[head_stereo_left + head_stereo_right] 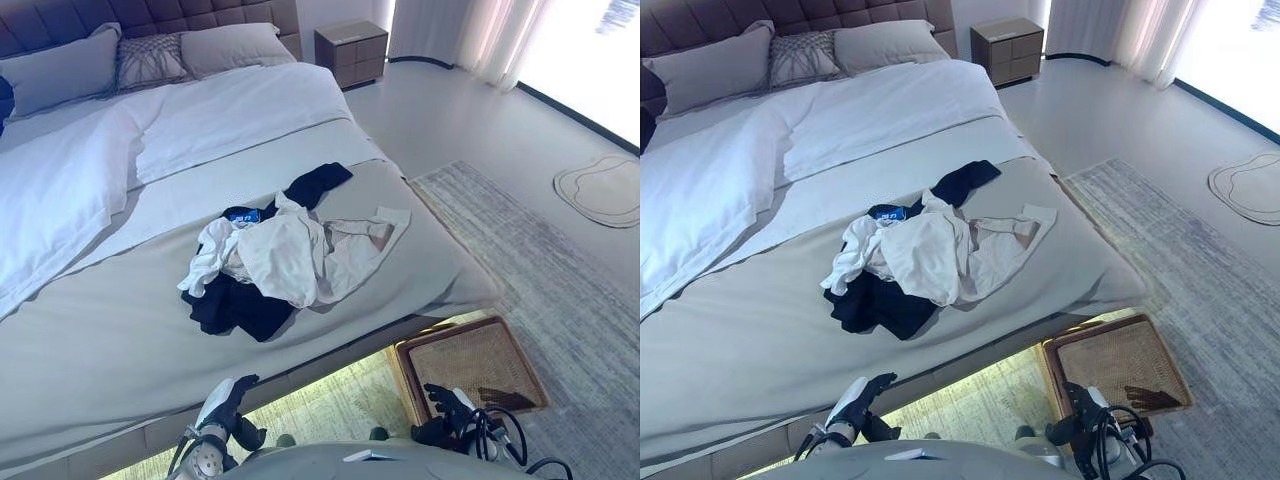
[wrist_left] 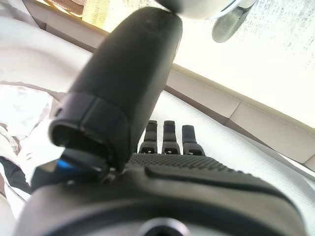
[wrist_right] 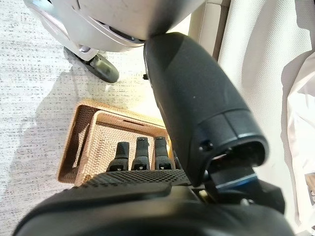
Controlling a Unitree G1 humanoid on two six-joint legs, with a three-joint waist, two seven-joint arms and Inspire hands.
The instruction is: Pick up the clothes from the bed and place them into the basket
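The bed [image 1: 120, 330] fills most of the head view, a wide grey cover running from the tufted headboard [image 1: 150, 15] down to the near edge, with a white duvet [image 1: 70, 190] folded across the upper left. 3 pillows [image 1: 235, 45] line the headboard. To the right of the bed lies a pale grey rug [image 1: 560, 290] on the floor, and a small light mat [image 1: 605, 190] sits well apart near the window side. A wooden nightstand [image 1: 352, 52] stands at the far corner by the curtains [image 1: 470, 35].

Now the clothes [image 1: 290, 255]: a loose heap near the middle of the bed, toward its right half, white garments on top of dark ones, a dark piece trailing up toward the duvet and a blue patch showing near the top. All of it is on the bed.

The basket [image 1: 470, 365], a shallow woven tray, sits on the rug just beside the bed's near right corner. It holds no clothes.

Down at the bottom, the left hand [image 1: 228, 400] hangs low just before the bed's edge, fingers straight, holding nothing. The right hand [image 1: 1085, 405] hangs over the near side of the basket, fingers extended and relaxed, also holding nothing.
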